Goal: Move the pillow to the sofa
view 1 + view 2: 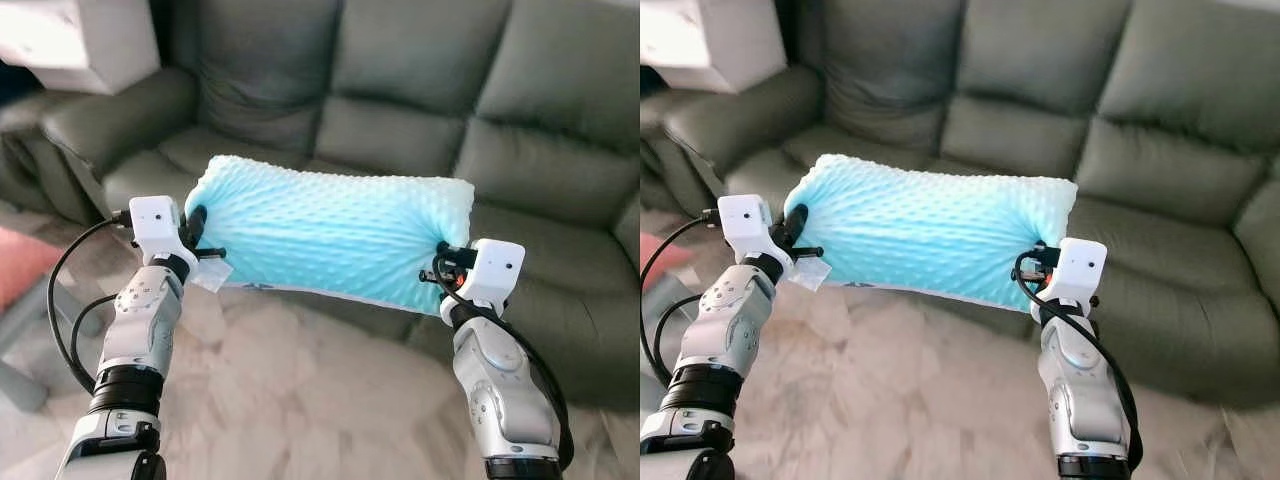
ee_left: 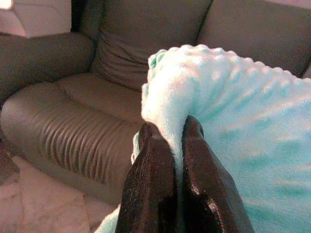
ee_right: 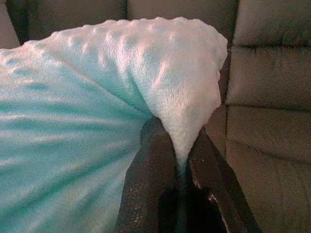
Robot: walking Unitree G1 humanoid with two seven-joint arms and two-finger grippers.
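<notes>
The dotted turquoise pillow hangs stretched in the air in front of the grey-green leather sofa, above the marbled floor. The left gripper pinches one end and the right gripper pinches the other, both with jaws clamped tight on the fabric.

A pale marbled floor is seen below, mottled in beige and grey. A white boxy object is seen at the upper left. A reddish patch, too blurred to be identified, is seen at the left edge.
</notes>
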